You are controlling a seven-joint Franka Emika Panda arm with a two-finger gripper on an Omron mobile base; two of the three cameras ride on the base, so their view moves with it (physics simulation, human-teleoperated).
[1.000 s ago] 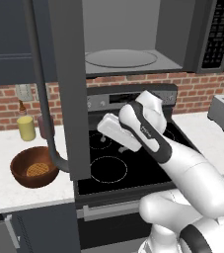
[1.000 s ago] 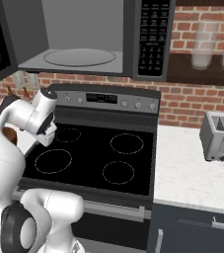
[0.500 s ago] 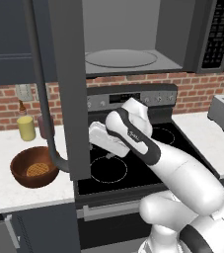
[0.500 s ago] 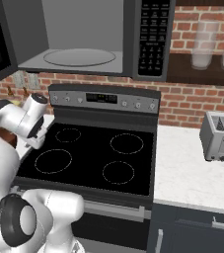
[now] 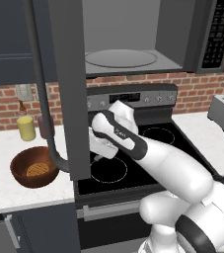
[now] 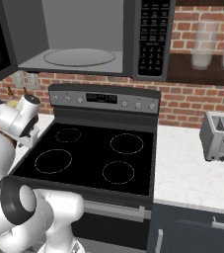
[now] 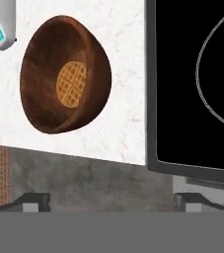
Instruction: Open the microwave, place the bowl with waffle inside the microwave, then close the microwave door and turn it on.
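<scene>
Bowl (image 7: 64,74), rigid and probably light, is best gripped at its rim; waffle (image 7: 71,84) lies loose inside. Gripper (image 7: 111,200) is spread open, empty.

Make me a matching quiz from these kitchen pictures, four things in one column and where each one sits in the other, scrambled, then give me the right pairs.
Things:
1. waffle
2. bowl
3. toaster
4. microwave door

Places or states:
A. on the white counter to the right of the stove
B. swung open, hanging out over the stove's left edge
C. lying flat in the bottom of the bowl
D. on the white counter to the left of the stove

Right pairs: 1-C, 2-D, 3-A, 4-B
</scene>
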